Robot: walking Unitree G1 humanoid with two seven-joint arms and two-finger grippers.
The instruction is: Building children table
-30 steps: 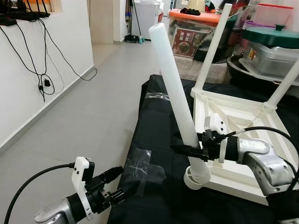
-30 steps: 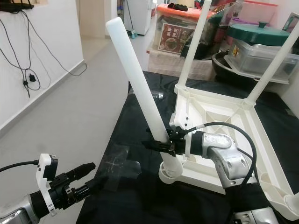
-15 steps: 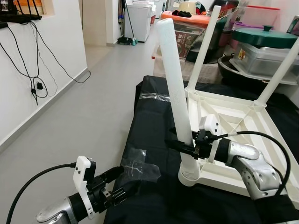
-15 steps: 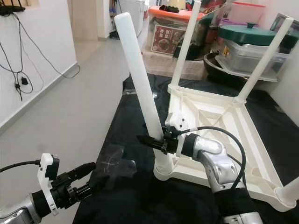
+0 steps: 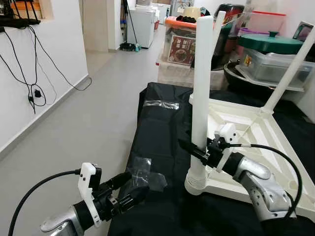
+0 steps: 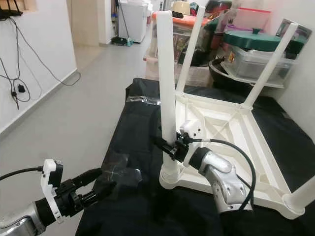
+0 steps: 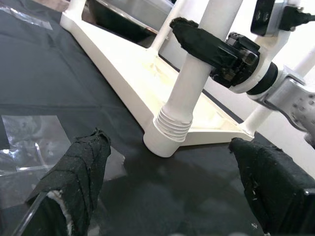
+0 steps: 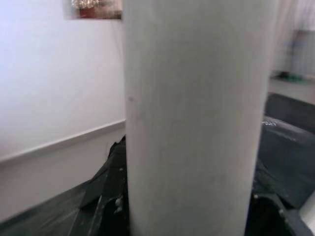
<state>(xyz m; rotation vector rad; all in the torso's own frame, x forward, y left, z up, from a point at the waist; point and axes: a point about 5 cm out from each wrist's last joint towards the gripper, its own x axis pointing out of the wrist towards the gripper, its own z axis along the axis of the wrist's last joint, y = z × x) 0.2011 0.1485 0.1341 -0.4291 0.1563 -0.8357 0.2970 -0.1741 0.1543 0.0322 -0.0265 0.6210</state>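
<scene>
Right fingers (image 5: 193, 148) clamped on upright table leg (image 5: 200, 93), left fingers (image 7: 78, 162) spread, near its base

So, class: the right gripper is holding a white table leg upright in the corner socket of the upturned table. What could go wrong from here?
1. The right gripper holds the leg low down, so the long top could tip and cross-thread in the corner socket.
2. The upturned tabletop lies unheld on the black cloth; twisting the leg might slide it.
3. The open left gripper hovers over clear tape stuck to the cloth and could snag it.

Table leg (image 8: 192, 118) blurred, ends cropped; right tool (image 5: 194, 150) partly hidden behind it.
</scene>
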